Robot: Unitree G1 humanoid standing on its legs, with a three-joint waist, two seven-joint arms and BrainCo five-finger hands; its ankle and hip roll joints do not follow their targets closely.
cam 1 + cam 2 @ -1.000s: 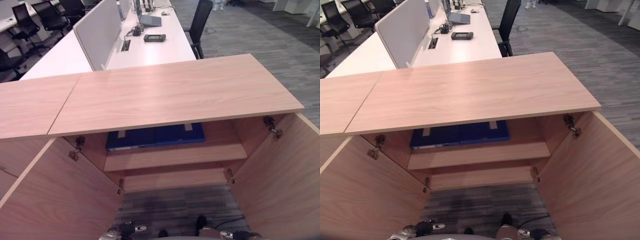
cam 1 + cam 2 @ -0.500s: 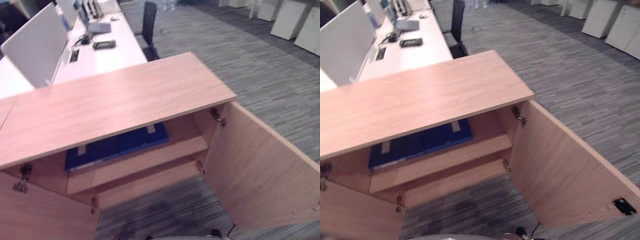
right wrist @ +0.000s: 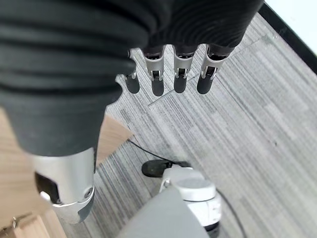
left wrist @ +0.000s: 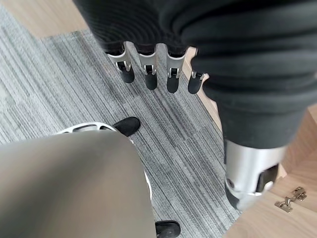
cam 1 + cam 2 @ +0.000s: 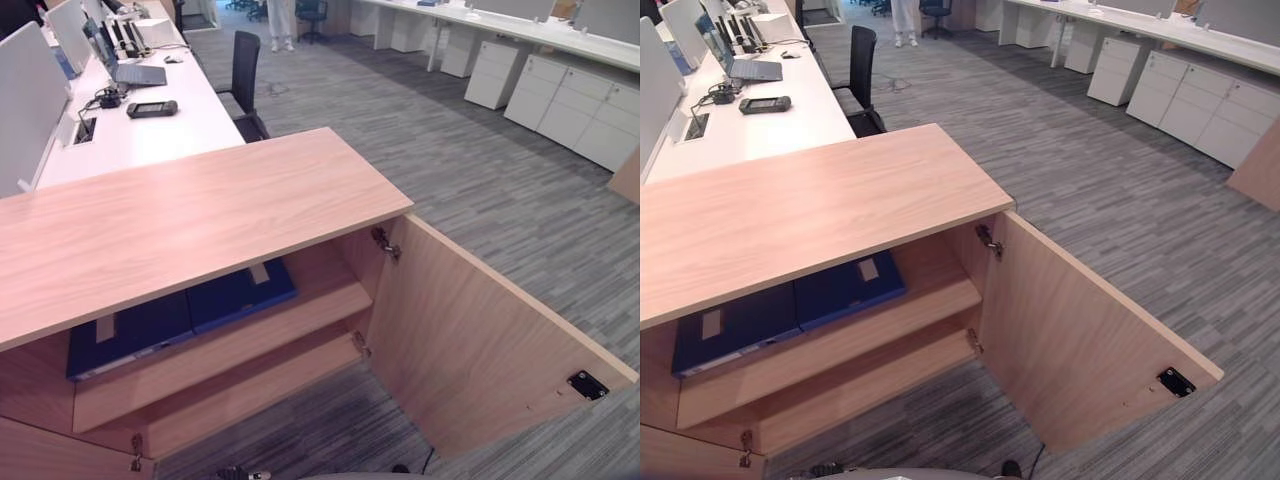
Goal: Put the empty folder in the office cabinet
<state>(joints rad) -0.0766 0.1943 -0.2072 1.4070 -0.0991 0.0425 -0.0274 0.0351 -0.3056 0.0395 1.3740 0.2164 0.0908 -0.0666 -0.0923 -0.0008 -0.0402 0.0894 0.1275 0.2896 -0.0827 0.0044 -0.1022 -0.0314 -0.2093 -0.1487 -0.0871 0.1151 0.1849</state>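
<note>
Office cabinet (image 5: pixel 200 215), right door (image 5: pixel 470 340) open, 2 blue folders (image 5: pixel 175 315) flat on upper shelf; left hand (image 4: pixel 148 69) and right hand (image 3: pixel 168 74): fingers straight, apart, empty, carpet (image 3: pixel 237 124) beyond fingertips.

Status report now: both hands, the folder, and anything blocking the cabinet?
Left hand open, empty. Right hand open, empty. Blue folders lying flat on upper shelf of cabinet. Right door wide open, nothing blocking.

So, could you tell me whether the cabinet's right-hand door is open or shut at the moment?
Open. The door swings well out from the cabinet, showing its hinges and the blue folders lying on the upper shelf.
</note>
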